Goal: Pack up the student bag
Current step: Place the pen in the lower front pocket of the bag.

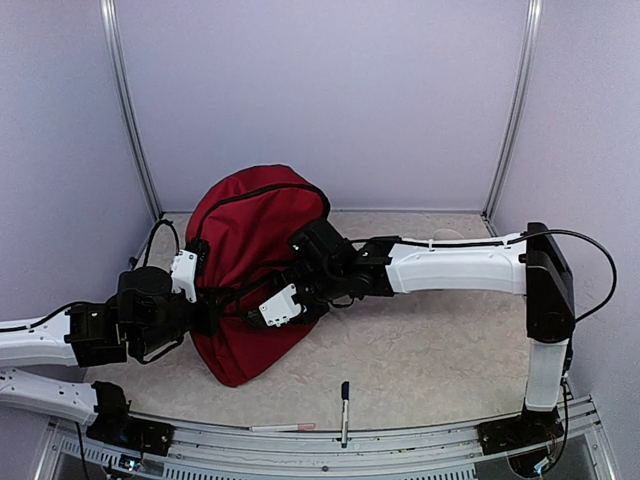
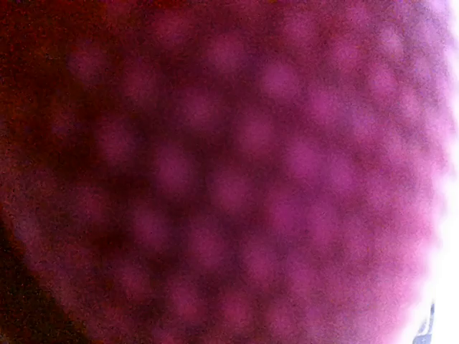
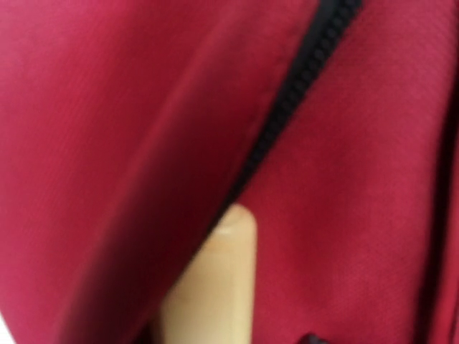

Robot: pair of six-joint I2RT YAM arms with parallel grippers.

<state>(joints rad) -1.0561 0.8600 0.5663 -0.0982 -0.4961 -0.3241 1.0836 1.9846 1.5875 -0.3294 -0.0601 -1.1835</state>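
The student bag, a big dark red backpack with black zippers, lies on the table left of centre. My left gripper presses against its left side. The left wrist view shows only blurred red fabric, with no fingers visible. My right gripper is against the bag's right side near its middle. In the right wrist view red fabric and a black zipper fill the frame. One pale beige fingertip touches the zipper line; the other finger is hidden under a fabric fold.
A dark pen lies upright near the table's front edge, right of the bag. A thin pink-and-white pen lies on the front rail. Walls close off the back and sides. The right arm spans the table's right half.
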